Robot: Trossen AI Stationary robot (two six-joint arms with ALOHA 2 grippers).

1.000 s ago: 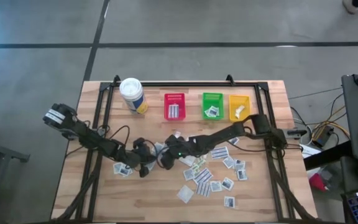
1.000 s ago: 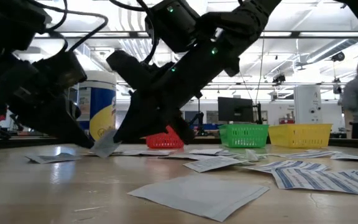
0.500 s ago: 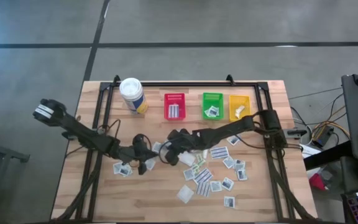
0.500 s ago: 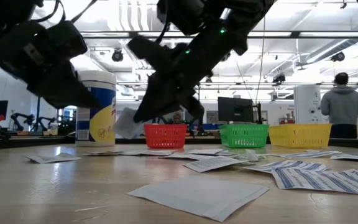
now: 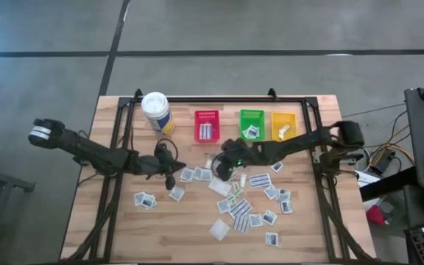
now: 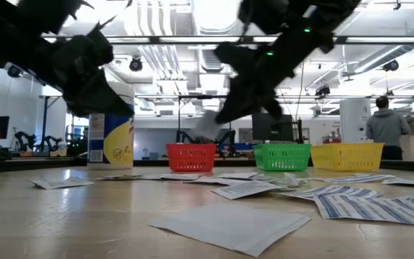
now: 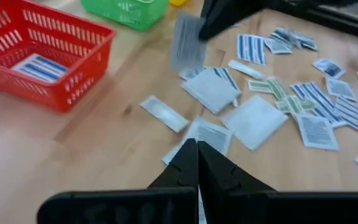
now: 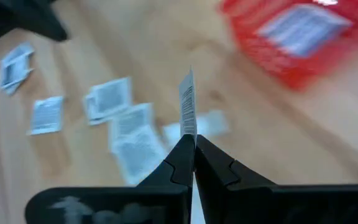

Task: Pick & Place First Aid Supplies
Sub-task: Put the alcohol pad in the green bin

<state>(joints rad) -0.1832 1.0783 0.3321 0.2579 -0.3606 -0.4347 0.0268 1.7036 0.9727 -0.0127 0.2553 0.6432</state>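
Right pincer [image 8: 190,163] – one packet [image 8: 187,106], three bins [image 5: 207,126]

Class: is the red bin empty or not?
Not empty. The red bin holds striped white packets; the left wrist view shows one inside.

Right wrist view: red bin [image 8: 294,37] ahead of the right gripper [image 8: 193,144] blurred, cut off at the frame edge. Held packet [image 8: 187,111] seen edge-on, print unreadable. Low view: same packet [image 6: 208,125] a pale smear. Packet prints [image 5: 241,208] in high view too small to read.
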